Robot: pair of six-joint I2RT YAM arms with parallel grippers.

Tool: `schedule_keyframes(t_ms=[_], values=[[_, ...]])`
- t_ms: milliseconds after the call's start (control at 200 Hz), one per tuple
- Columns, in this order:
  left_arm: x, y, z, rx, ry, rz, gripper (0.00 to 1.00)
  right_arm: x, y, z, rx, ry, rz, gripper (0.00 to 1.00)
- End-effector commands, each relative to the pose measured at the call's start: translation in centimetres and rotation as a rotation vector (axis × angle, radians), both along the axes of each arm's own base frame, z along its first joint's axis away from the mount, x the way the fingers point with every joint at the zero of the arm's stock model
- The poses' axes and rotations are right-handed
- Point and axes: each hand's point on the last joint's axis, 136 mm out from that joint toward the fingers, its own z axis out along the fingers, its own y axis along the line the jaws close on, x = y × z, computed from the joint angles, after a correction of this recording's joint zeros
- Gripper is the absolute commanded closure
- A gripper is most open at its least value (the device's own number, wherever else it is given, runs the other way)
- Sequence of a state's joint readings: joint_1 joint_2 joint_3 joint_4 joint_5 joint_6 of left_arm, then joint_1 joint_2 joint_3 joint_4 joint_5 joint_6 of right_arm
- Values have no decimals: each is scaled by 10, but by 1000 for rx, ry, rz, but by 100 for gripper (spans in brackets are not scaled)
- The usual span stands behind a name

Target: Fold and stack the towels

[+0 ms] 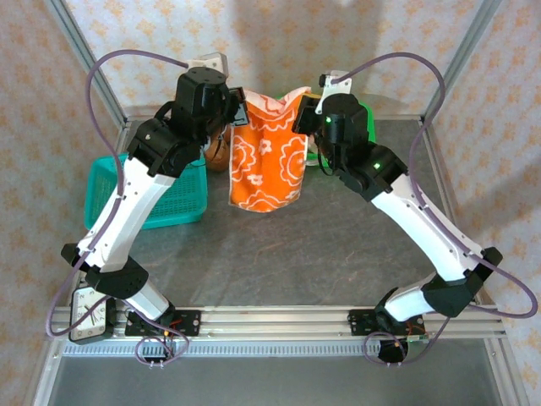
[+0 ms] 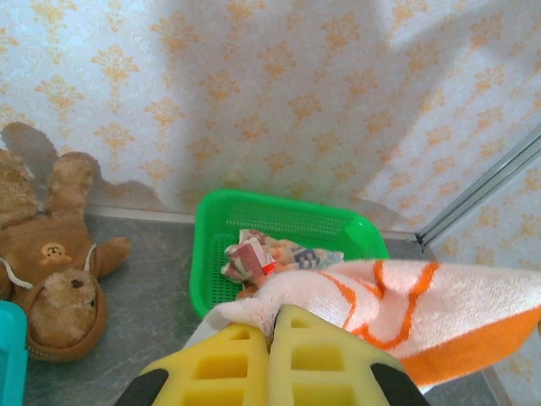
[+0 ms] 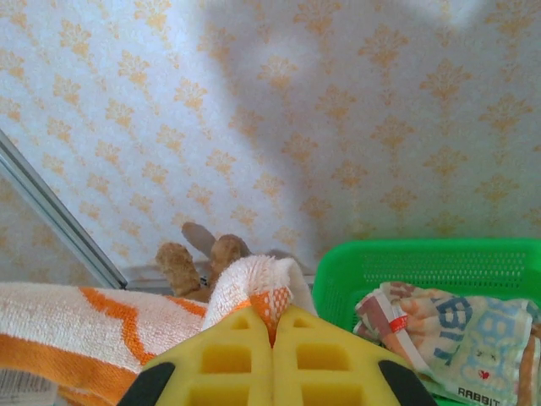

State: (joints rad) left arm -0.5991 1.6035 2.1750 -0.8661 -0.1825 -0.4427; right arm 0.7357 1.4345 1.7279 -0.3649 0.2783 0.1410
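Observation:
An orange towel with white flower outlines hangs in the air at the back middle of the table, stretched between both arms. My left gripper is shut on its left top corner, where white and orange cloth runs off to the right. My right gripper is shut on the other top corner, with the cloth trailing left. More crumpled printed towels lie in the green basket at the back right.
A teal basket stands at the left behind my left arm. A brown teddy bear lies on the grey table by the back wall. Metal frame posts rise at the back corners.

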Motion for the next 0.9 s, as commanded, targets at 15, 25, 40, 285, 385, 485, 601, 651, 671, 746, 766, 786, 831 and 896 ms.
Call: schedule_keyframes(t_ms=[15, 25, 40, 285, 385, 485, 601, 651, 671, 746, 766, 786, 831, 896], values=[[-11, 7, 5, 26, 6, -33, 100, 1, -12, 11, 34, -10, -59, 100], [-11, 8, 5, 26, 6, -32, 100, 1, -12, 11, 35, -9, -60, 100], [-11, 8, 5, 25, 6, -31, 100, 1, -13, 10, 34, -8, -65, 100], [-13, 18, 29, -19, -48, -5, 100, 11, -7, 32, -12, -73, -20, 100], [-21, 16, 42, -84, -74, -12, 100, 3, -2, 48, -16, -92, 34, 100], [-41, 14, 57, -117, -126, -23, 100, -10, -5, 59, -3, -102, 72, 100], [-66, 13, 65, -145, -168, -45, 100, -34, -8, 61, 17, -82, 138, 100], [-76, 12, 64, -155, -169, -54, 100, -47, -11, 63, 17, -81, 153, 100], [-80, 11, 64, -158, -168, -60, 100, -52, -12, 62, 15, -77, 160, 100], [-98, 8, 63, -165, -168, -86, 100, -75, -14, 62, 2, -76, 187, 100], [-102, 7, 62, -164, -167, -93, 100, -81, -15, 62, -4, -76, 194, 100], [-106, 6, 61, -164, -166, -100, 100, -87, -15, 61, -10, -73, 202, 100], [-117, 4, 59, -162, -164, -117, 100, -101, -17, 59, -14, -63, 226, 100], [-131, 1, 54, -152, -162, -136, 100, -118, -18, 54, -15, -44, 253, 100]])
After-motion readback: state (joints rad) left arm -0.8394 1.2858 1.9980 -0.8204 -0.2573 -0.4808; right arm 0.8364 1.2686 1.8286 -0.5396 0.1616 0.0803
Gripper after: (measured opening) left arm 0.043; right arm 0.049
